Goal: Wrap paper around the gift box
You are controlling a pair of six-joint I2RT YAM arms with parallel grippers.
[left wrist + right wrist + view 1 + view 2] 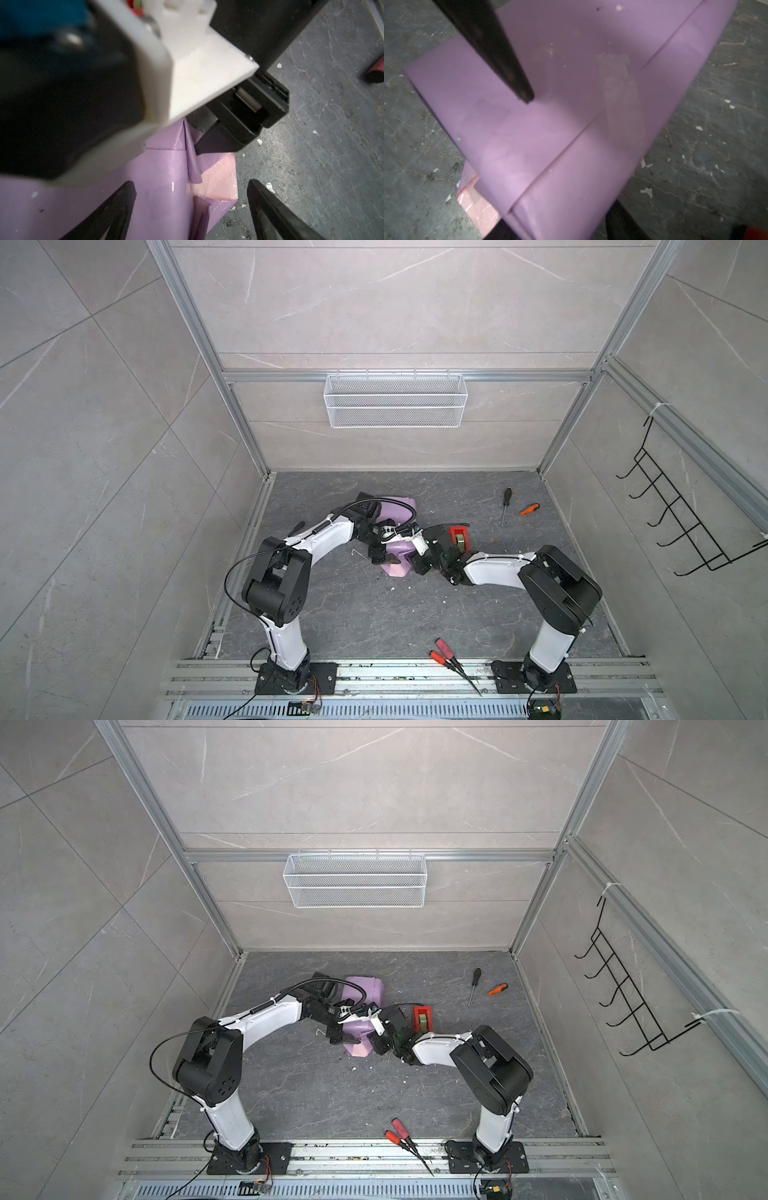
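The paper [398,512] [365,990] is folded lilac side out into a long parcel on the dark table, and the gift box is hidden inside it. A clear tape strip [618,99] crosses its seam. A pink flap [218,178] [477,205] shows at one end. My left gripper [191,207] [380,558] stands open at that end, one finger [122,207] over the lilac paper, the other over bare table. My right gripper [560,226] [415,564] reaches in from the right, with the parcel filling the gap between its fingers, which lie against both sides.
A red tape dispenser [459,539] [422,1020] stands just behind my right wrist. A black screwdriver [505,504] and an orange one [530,509] lie at the back right. Red-handled pliers [446,651] rest by the front rail. White scraps dot the table.
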